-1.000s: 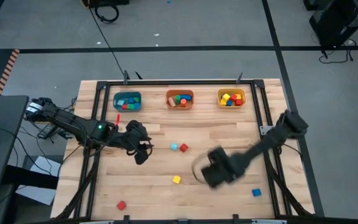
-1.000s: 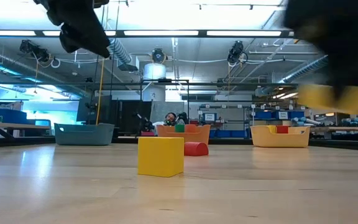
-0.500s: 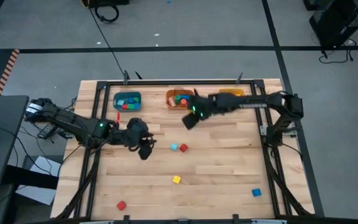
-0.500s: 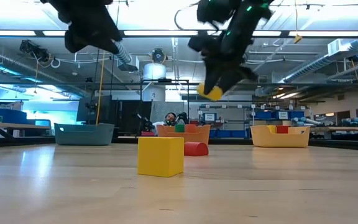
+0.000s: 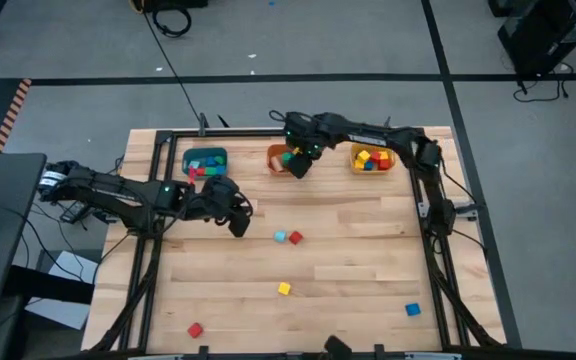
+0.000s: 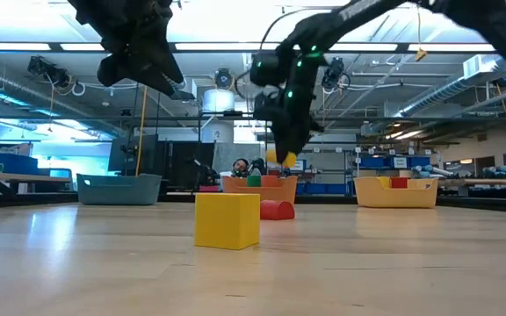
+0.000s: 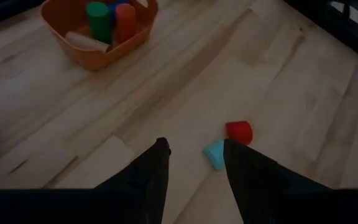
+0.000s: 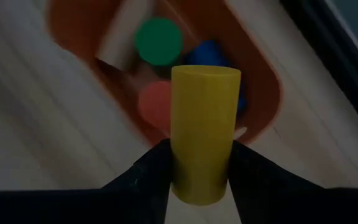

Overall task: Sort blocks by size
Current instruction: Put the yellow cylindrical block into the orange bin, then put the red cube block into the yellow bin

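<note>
The right gripper hung over the orange bin at the far middle of the table, its fingers clamped on a yellow cylinder that stood upright between them. From the wrist camera that cylinder was right above the bin's opening, and inside the bin I could see a green cylinder, a red one, a blue piece and a pale wooden bar. From table height the yellow cylinder showed just above the bin's rim, still in the air.

The left gripper hovered over the left-centre of the table, above the boards, with its fingers parted and nothing between them. Just past its fingertips lay a light blue block and a red block, side by side and close to touching.

Nearer the front of the table sat a yellow cube, alone in the open. A blue cube lay toward the front right and a red cube toward the front left, both well apart from everything else.

Along the far edge, the teal bin on the left held red and blue pieces, and the yellow bin on the right held red, yellow and blue blocks.
</note>
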### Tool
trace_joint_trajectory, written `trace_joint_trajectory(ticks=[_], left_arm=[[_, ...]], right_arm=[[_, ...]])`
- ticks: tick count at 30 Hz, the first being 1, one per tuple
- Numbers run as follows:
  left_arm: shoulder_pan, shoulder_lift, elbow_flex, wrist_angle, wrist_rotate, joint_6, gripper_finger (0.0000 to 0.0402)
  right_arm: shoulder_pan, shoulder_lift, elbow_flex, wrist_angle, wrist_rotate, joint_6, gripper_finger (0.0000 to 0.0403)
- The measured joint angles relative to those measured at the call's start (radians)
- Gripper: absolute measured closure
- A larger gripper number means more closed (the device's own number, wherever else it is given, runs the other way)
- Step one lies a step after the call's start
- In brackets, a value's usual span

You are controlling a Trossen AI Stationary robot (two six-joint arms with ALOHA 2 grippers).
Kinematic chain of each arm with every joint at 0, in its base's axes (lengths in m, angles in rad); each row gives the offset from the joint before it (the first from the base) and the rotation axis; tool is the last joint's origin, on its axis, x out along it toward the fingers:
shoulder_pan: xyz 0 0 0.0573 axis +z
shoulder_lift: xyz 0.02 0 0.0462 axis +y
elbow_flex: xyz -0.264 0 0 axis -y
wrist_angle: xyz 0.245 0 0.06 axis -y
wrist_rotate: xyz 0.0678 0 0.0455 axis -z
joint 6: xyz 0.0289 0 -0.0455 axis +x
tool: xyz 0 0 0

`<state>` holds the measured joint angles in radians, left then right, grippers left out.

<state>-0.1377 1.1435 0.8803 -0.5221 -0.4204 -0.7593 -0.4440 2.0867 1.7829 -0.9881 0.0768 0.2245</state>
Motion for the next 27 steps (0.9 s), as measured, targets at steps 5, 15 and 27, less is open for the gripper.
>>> trace_joint_trajectory(ticks=[5, 15, 27], left_arm=[[0.007, 0.0, 0.0, -0.014, -0.027, -0.012, 0.0241], [0.02, 0.0, 0.0, -0.024, -0.038, -0.034, 0.0241], [0.02, 0.009, 0.0, -0.048, -0.022, -0.035, 0.0231]], right_arm=[[-0.042, 0.059, 0.029, -0.02, -0.027, -0.082, 0.0246], [-0.059, 0.039, 0.025, 0.03, -0.044, -0.087, 0.0226], [-0.049, -0.025, 0.024, -0.093, -0.043, 0.034, 0.0167]])
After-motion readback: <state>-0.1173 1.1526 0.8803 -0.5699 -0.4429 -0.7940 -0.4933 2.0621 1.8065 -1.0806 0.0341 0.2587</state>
